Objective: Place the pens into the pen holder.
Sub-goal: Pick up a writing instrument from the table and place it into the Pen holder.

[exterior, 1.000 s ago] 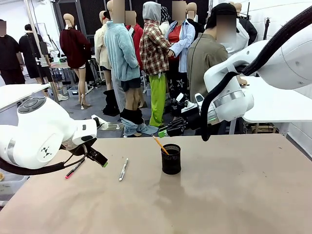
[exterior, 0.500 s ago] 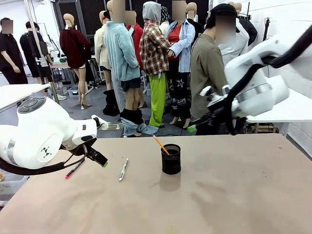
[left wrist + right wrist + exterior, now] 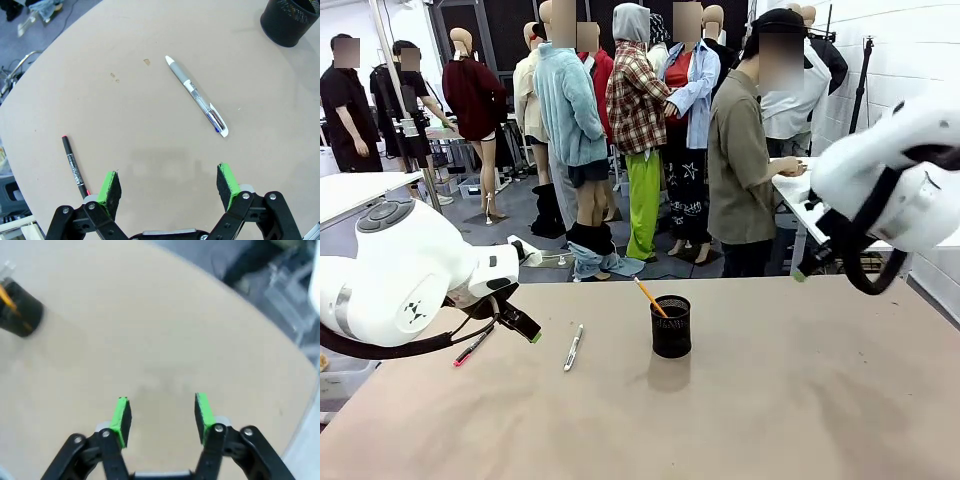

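The black mesh pen holder (image 3: 670, 326) stands mid-table with an orange pencil (image 3: 646, 297) leaning in it. A white and silver pen (image 3: 573, 347) lies to its left, and a red-and-black pen (image 3: 473, 345) lies farther left. My left gripper (image 3: 525, 328) hovers between those two pens. In the left wrist view it is open (image 3: 168, 187) over bare table, with the silver pen (image 3: 197, 96) ahead, the red-and-black pen (image 3: 74, 167) beside one finger and the holder (image 3: 290, 20) far off. My right gripper (image 3: 161, 417) is open and empty, far from the holder (image 3: 19, 315).
The right arm (image 3: 890, 190) hangs over the table's far right edge. A person (image 3: 745, 170) stands behind the far side by a white table (image 3: 795, 195). The brown tabletop (image 3: 770, 400) stretches bare in front of and right of the holder.
The right arm has swung from just behind the holder out to the far right, its jaws a little wider. The left arm and the pens have not moved.
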{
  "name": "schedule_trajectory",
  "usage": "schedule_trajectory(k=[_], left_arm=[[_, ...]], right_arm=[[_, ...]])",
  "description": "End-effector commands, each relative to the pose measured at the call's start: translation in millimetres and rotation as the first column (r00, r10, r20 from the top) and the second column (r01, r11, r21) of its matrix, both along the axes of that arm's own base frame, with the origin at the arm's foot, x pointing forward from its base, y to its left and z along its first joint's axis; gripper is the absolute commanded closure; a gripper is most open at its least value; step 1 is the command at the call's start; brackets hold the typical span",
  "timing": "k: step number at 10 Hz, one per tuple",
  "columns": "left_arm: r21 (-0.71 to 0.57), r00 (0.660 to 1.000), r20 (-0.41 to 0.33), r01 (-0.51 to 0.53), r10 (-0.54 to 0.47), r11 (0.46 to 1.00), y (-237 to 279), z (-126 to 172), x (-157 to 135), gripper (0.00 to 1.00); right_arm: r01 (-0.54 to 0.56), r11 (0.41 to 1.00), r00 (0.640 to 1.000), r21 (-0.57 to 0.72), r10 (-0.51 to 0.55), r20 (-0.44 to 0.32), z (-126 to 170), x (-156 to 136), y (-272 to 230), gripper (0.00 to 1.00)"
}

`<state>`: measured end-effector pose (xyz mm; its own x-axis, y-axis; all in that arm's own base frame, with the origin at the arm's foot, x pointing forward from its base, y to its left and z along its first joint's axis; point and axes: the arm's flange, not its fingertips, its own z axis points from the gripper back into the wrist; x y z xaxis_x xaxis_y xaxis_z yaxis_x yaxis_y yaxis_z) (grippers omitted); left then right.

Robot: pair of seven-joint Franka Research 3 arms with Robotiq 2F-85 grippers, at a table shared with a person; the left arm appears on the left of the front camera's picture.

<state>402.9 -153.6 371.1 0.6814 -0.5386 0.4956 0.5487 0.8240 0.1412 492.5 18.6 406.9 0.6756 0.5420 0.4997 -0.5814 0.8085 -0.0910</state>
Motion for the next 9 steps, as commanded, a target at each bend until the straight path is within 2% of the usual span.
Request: schedule_trajectory(k=[1,3,7,9], left_arm=[[-0.003,1.0,0.0,-0.004,0.004,1.0,2,0,0,0.0],[-0.003,1.0,0.0,-0.004,0.004,1.0,2,0,0,0.0],[-0.003,1.0,0.0,-0.004,0.004,1.0,2,0,0,0.0],[-0.003,1.0,0.0,-0.004,0.004,1.0,2,0,0,0.0]], right_arm=[[0.107,0.986,0.974,-0.13,-0.13,-0.184,45,-7,-1,0.35],[0.204,0.96,0.943,-0.193,-0.246,-0.224,58,-16,-20,0.0],[0.255,0.954,0.918,-0.156,-0.29,-0.273,53,-11,-23,0.0],[0.232,0.953,0.927,-0.194,-0.277,-0.253,64,-22,-32,0.0]])
